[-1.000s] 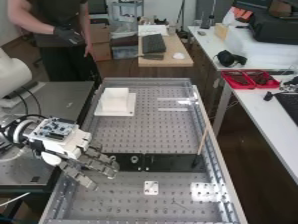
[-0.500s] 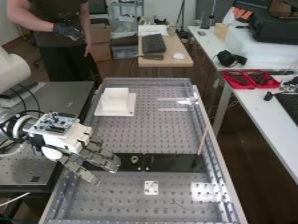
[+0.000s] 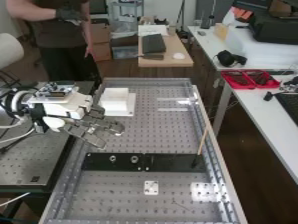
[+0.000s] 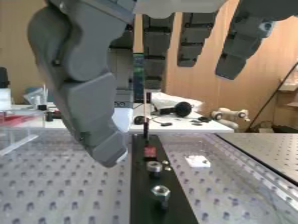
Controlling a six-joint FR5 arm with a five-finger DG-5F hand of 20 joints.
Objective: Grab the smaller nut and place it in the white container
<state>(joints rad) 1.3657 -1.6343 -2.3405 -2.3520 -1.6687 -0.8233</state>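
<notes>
High view: hand (image 3: 92, 126) above counter (image 3: 166, 132), near white container (image 3: 116, 99). Can't tell if it's open, closed or gripping smaller nut; nut location unclear. Wrist view: larger nut (image 4: 160, 191), bearing (image 4: 154, 166) on black bar (image 4: 142, 200).

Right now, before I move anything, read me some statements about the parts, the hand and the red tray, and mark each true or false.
The larger nut stands on the black bar. True.
The bearing sits inside the white container. False: it is on the black bar, beside the larger nut.
The hand is pressing on the bearing. False: it hovers clear of the bar.
The red tray is on the white table. True.
</notes>
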